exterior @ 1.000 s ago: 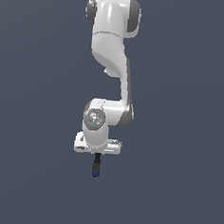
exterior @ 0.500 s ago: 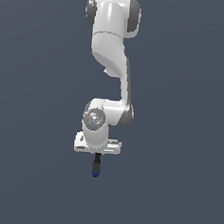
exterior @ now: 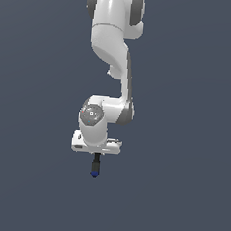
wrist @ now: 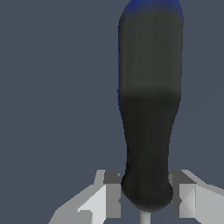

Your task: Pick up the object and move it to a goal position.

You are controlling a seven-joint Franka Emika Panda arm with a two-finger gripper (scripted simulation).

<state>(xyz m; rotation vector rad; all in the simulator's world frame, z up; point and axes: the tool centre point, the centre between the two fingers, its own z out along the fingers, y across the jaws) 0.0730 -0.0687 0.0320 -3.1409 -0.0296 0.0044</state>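
Between the fingers of the gripper point(wrist: 144, 199) sits the tool point(wrist: 150, 109), pinched at the shaft end of its black handle. Its long axis runs crosswise to the fingers, blue end farthest away. Seen from outside, the tool point(exterior: 96, 166) sticks out roughly level below the gripper point(exterior: 96, 154), clear of everything. No goal marker shows, so which way to carry it cannot be judged.

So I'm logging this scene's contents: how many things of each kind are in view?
Robot arm: 1, its gripper closed on the tool
Screwdriver-like tool: 1, black handle, blue end, held roughly level
Total: 2
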